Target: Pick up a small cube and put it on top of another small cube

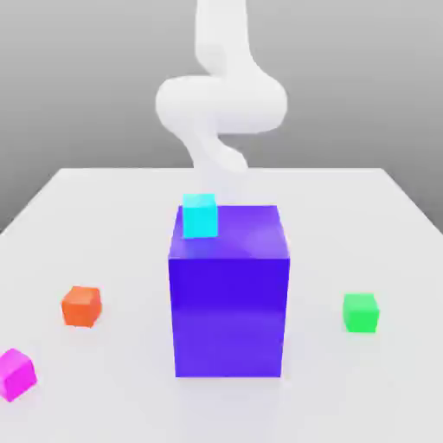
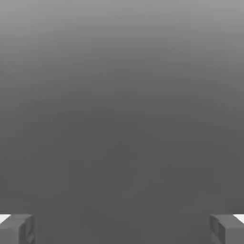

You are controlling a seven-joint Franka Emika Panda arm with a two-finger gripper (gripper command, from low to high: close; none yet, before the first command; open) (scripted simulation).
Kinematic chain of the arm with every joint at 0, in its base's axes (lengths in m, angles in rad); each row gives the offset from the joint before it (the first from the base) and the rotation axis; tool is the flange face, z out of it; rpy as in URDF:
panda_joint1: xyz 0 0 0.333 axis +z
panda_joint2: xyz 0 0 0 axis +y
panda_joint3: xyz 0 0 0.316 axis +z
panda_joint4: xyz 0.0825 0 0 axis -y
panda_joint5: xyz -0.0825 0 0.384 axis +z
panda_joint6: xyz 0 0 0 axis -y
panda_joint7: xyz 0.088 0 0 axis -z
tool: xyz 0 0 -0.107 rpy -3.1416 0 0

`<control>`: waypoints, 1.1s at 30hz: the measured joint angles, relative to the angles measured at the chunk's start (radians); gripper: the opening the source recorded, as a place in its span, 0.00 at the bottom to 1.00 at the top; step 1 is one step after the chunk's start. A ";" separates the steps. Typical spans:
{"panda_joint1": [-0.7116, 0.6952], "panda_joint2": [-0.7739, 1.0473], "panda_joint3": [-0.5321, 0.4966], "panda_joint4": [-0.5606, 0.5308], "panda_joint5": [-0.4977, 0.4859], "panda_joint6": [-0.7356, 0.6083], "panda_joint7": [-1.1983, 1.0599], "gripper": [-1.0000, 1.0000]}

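The small magenta cube [image 1: 16, 374] rests on the white table [image 1: 104, 199] near the front corner at the exterior view's left. A cyan small cube [image 1: 200, 215] sits on top of the large blue-purple cube [image 1: 228, 294], at its back left corner. The white arm [image 1: 221, 99] rises behind the large cube, far from the magenta cube. In the hand view my gripper [image 2: 122, 229] is open: its two grey fingertips [image 2: 16, 228] stand wide apart with nothing between them, facing a plain grey backdrop.
An orange cube [image 1: 81, 305] lies left of the large cube, and a green cube [image 1: 360, 312] lies on its right. The large blue-purple cube stands tall in the table's middle.
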 joint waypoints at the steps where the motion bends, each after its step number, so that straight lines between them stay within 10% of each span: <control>1: 0.000 0.039 -0.021 -0.002 0.008 0.012 -0.009 0.50; 18: -0.080 0.659 -0.294 -0.036 0.213 0.203 -0.203 0.50; 33: -0.309 1.189 -0.265 -0.026 0.375 0.439 -0.353 0.50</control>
